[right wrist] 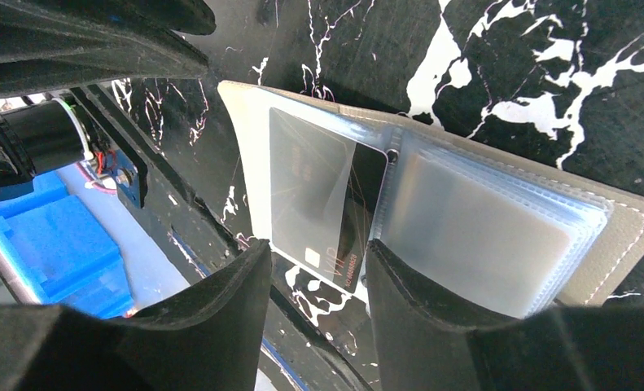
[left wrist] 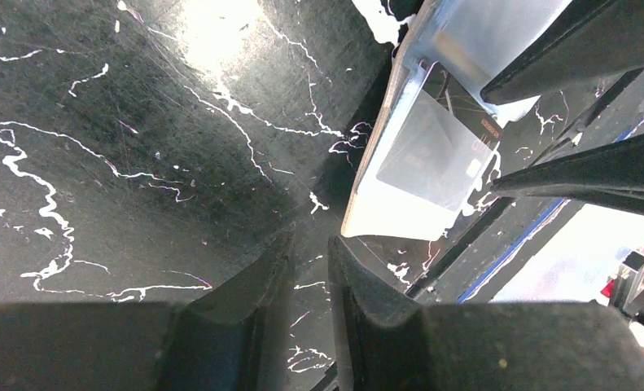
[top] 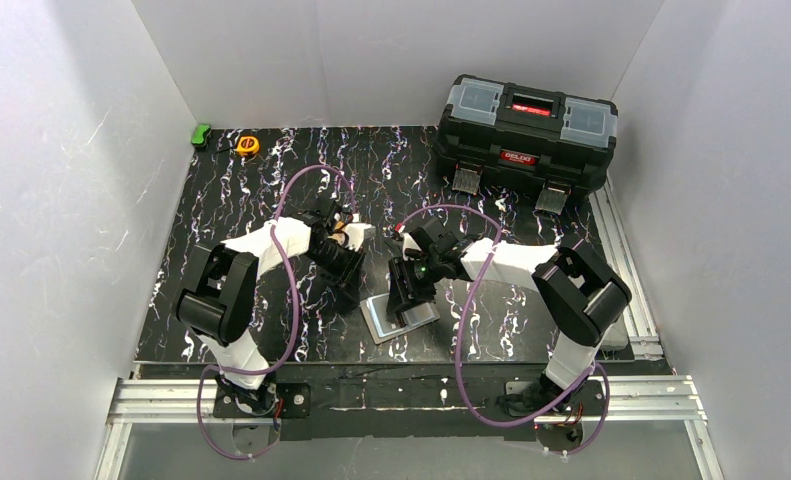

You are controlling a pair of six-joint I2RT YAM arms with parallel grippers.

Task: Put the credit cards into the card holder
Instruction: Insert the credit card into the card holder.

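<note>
From above, the card holder (top: 416, 322) lies open and flat on the black marbled worktop (top: 231, 200), close to its near edge and between the two arms. The right hand (top: 403, 303) hangs over the holder's far part and hides some of it. The left hand (top: 354, 298) points down just left of the holder. Well behind the holder to the right stands a black toolbox (top: 526, 130) with its lid down. Far behind to the left lie a yellow tape measure (top: 248, 145) and a small green object (top: 201, 133) (both by the back wall).

From the left wrist, this hand's fingers (left wrist: 245, 301) are barely parted, with nothing between them and bare worktop below. The holder sits up to the right with a dark credit card (left wrist: 473, 114) in a clear pocket. The right hand's two dark fingers reach across the holder's edge.

From the right wrist, its fingers (right wrist: 221, 309) stand partly apart, gripping nothing that shows. The card's near end shows in the gap between them. Right of the card lies a stack of clear pockets (right wrist: 481, 228). A blue shape (right wrist: 41, 236) lies left of the holder, past the worktop's edge.
</note>
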